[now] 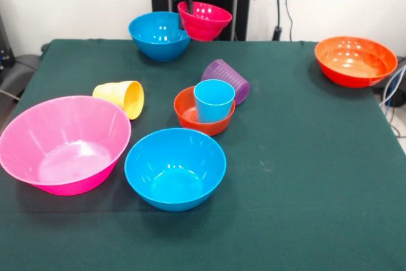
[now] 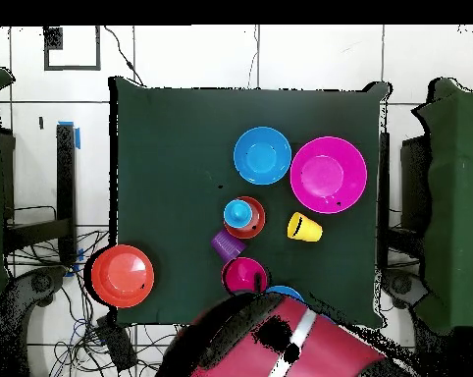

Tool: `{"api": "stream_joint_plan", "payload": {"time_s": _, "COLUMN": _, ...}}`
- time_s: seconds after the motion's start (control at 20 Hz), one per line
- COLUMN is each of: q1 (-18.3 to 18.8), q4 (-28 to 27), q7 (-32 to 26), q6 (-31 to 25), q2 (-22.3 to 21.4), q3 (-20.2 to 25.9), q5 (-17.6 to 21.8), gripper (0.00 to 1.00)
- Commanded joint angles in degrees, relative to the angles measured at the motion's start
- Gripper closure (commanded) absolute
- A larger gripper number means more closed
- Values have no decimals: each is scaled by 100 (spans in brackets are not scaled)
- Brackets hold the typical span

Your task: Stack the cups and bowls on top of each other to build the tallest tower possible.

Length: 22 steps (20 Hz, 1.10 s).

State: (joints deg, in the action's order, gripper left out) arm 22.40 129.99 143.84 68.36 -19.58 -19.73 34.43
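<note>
My gripper (image 1: 188, 4) is shut on the left rim of the small magenta bowl (image 1: 205, 21) and holds it tilted above the table's far edge. The bowl also shows in the overhead view (image 2: 244, 275), just in front of the arm (image 2: 280, 344). The light blue cup (image 1: 214, 99) stands upright inside the small orange-red bowl (image 1: 186, 116) at mid-table; the pair also shows from above (image 2: 237, 212). The purple cup (image 1: 227, 77) lies on its side just behind them. The yellow cup (image 1: 124, 98) lies on its side to the left.
A blue bowl (image 1: 158, 35) sits next to the held bowl at the far edge. A second blue bowl (image 1: 174, 168) and the big pink bowl (image 1: 63, 144) sit at the front left. The wide orange bowl (image 1: 355, 60) sits at the far right corner.
</note>
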Motion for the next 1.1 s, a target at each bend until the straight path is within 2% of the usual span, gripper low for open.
{"api": "stream_joint_plan", "payload": {"time_s": 0.05, "q1": -503, "q4": -1093, "q7": -581, "q6": 295, "q2": 667, "q3": 212, "q5": -670, "gripper": 100}}
{"api": "stream_joint_plan", "payload": {"time_s": 0.6, "q1": -853, "q4": -1400, "q7": -172, "q6": 75, "q2": 698, "q3": 208, "q5": -790, "gripper": 100}}
{"api": "stream_joint_plan", "payload": {"time_s": 1.1, "q1": -859, "q4": -1602, "q7": 92, "q6": -315, "q2": 562, "q3": 284, "q5": -643, "gripper": 100}}
